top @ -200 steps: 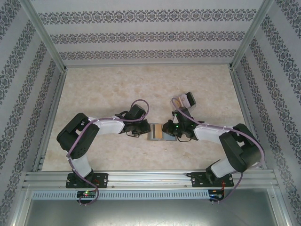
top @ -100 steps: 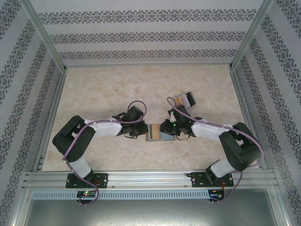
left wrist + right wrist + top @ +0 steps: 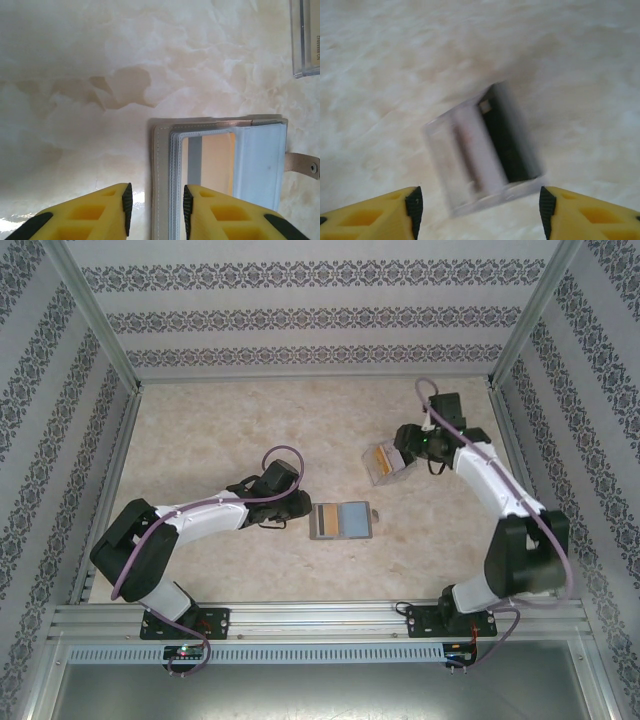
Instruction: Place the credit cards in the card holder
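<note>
We see a beige marbled table point(image 3: 220, 430) walled in patterned wallpaper point(image 3: 320, 310); the card holder point(image 3: 342, 521) lies open mid-table, cards point(image 3: 328, 519) inside. Our left gripper point(image 3: 157, 210) is narrowly parted at its left edge. Our right gripper point(image 3: 477, 210) gapes, empty, above the clear box point(image 3: 385, 462) far right.

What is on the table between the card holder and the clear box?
Nothing: bare table separates the card holder and the clear box, as the top view shows; the left wrist view agrees.
</note>
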Motion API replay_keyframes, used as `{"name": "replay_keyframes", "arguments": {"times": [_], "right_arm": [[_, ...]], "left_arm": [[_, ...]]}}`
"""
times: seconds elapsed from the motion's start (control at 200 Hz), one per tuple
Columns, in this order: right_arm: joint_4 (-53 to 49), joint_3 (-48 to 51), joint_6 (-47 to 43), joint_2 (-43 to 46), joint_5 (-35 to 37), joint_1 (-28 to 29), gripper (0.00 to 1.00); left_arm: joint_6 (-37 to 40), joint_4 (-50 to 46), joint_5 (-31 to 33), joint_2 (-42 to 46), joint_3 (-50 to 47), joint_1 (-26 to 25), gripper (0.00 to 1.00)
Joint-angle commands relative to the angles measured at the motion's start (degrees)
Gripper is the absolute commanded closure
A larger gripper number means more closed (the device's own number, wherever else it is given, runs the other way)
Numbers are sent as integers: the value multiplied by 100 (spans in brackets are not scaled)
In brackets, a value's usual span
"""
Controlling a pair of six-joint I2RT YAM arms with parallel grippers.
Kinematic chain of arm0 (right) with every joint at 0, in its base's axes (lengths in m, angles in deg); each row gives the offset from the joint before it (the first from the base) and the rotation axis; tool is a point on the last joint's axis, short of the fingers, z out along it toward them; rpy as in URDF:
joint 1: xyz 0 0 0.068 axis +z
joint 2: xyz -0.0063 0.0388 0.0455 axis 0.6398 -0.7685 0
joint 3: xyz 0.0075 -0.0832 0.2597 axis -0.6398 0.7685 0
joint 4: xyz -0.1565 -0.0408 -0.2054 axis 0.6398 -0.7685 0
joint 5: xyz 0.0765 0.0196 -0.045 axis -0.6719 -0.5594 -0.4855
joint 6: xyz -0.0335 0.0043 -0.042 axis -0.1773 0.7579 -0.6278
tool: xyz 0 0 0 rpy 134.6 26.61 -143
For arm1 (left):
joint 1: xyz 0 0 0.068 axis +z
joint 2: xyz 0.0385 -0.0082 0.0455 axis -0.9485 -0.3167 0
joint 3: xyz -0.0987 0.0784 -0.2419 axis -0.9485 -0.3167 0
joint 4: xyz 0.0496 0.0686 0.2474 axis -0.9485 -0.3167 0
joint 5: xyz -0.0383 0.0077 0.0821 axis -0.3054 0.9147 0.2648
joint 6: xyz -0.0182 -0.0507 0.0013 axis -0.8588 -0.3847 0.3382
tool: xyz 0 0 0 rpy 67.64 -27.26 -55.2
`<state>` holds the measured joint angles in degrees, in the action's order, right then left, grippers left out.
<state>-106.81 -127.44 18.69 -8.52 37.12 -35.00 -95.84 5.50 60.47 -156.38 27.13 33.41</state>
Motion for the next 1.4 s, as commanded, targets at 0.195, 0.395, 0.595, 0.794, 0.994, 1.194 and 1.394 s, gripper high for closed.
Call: {"name": "replay_keyframes", "arguments": {"times": [0.195,0.395,0.595,0.794,0.994,1.194,1.394], "right_arm": [[-392,-1345,-321,-1898,-1370,-617,30],[-85,-1375,-37,-2409,-2298,-594,33],[208,-1094,16,-2342,-2915,-337,37],[407,-776,157,-2130,-3150,79,38],[-450,-1073,-185,-1730,-1166,396,33],[-1015,-1477,-521,-1249,332,910,32],[-1184,-1655,-813,-1295,1129,1689,47]], "left_arm": [[124,-258,74,164,157,66,65],[154,-269,77,193,119,139,64],[182,-289,57,188,100,182,64],[168,-212,12,162,64,218,64],[195,-220,0,245,59,277,64],[141,-93,9,342,-26,374,62],[88,51,-105,314,-28,438,59]]}}
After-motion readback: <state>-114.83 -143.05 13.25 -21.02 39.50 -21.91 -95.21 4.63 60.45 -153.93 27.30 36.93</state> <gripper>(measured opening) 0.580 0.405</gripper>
